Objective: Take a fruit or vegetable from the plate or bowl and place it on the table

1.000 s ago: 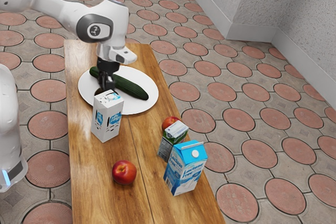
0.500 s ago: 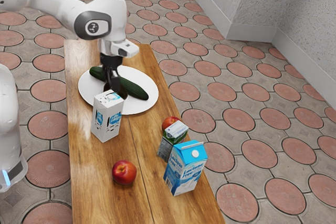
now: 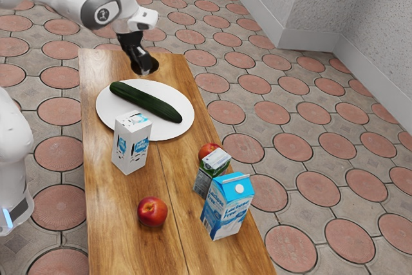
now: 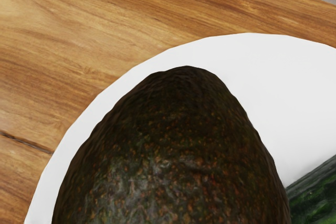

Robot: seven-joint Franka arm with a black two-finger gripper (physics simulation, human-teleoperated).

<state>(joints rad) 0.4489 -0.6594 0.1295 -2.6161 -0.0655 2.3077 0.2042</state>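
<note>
Avocado (image 4: 170, 156) is up in our jaws, above the counter (image 3: 116, 236), near the far end of the plate (image 3: 179, 98). Our jaws are closed against its sides, held apart by its fat body. In the wrist view, its long way runs beside the cucumber (image 3: 147, 102), and its thinner end points toward the plate's rim. That view shows bumpy, dark skin with little orange dots. The exterior view shows a white box (image 3: 129, 149), a small green box (image 3: 205, 178), a blue and white milk box (image 3: 225, 209), a red fruit (image 3: 152, 212) and another red fruit (image 3: 206, 151). A strip of wood lies between the plate and the counter's far edge.
</note>
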